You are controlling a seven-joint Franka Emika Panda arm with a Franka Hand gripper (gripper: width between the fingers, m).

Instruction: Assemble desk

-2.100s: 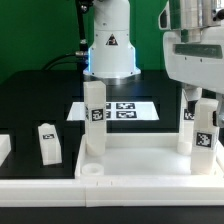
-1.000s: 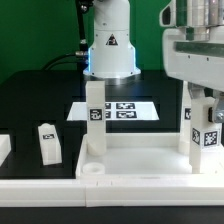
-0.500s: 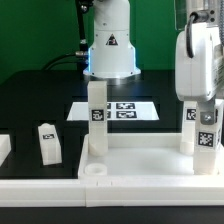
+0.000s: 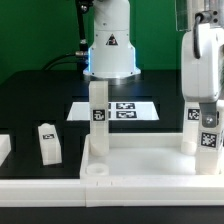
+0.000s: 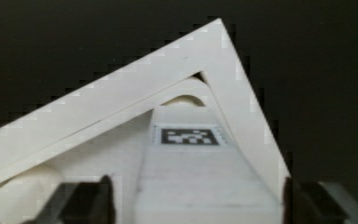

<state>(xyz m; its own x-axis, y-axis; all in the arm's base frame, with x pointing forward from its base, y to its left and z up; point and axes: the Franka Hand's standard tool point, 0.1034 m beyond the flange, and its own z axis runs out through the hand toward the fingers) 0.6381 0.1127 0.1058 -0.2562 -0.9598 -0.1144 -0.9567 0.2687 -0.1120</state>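
Gripper turned around leg at tabletop far corner, exterior view's right | fingers astride leg, pinch unconfirmed | seating or screwing likely underway | loose leg waits.

One hand finger showed in front of the right leg; grip state unclear. Tabletop cropped at frame bottom.

The marker board lies flat on the black table (green backdrop behind).
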